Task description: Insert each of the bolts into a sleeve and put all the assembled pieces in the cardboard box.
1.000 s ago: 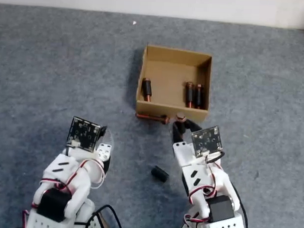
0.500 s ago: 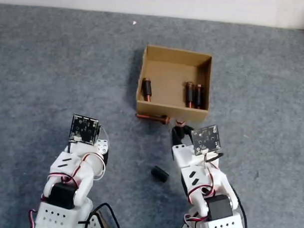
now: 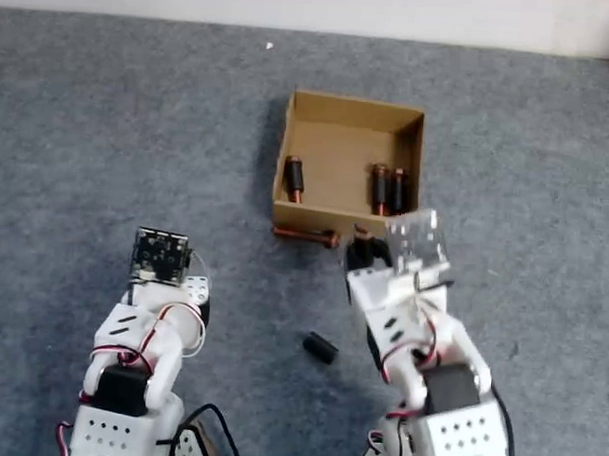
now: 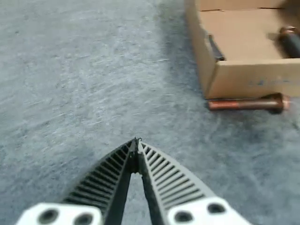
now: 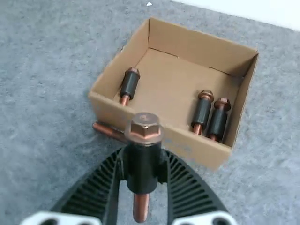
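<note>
Right wrist view: right claw (image 5: 142,157) pinches sleeved bolt (image 5: 143,130) upright just outside cardboard box (image 5: 197,149), likely staged for drop-in. Left claw (image 4: 136,143) pressed together, empty. Bare bolt (image 4: 246,103) beside box wall awaits sleeve (image 3: 320,347).

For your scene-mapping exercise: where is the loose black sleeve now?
In the high view, the loose black sleeve lies on the carpet between the two arms, apart from the bare bolt.

Lab-like test setup: grey carpet (image 3: 108,131), white wall (image 3: 292,7) edge.
</note>
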`<state>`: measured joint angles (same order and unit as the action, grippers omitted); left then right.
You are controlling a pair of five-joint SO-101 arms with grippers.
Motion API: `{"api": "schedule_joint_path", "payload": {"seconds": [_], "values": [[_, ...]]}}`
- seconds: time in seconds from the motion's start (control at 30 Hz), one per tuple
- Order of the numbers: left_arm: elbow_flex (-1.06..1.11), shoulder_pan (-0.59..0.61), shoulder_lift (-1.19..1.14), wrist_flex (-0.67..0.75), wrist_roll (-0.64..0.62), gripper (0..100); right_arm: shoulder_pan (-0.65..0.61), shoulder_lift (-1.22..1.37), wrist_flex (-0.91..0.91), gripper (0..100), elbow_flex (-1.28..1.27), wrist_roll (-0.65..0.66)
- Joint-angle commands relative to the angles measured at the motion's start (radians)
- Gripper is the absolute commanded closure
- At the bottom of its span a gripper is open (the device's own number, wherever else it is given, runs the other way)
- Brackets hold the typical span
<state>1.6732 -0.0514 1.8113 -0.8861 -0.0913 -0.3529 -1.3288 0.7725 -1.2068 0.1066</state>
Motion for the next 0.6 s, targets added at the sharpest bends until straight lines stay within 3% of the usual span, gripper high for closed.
{"api": "schedule_joint_path", "payload": {"seconds": [0.0, 0.27, 0.57], "values": [[0.022, 0.038, 0.008, 0.029, 0.014, 99, 0.016, 0.188, -0.012, 99.3, 0.232, -0.006], [0.022, 0.039, 0.008, 0.029, 0.014, 99, 0.016, 0.559, -0.036, 99.3, 0.564, -0.009], [0.022, 0.041, 0.008, 0.031, 0.014, 99, 0.071, 0.862, -0.401, 99.3, 0.639, -0.012]]}}
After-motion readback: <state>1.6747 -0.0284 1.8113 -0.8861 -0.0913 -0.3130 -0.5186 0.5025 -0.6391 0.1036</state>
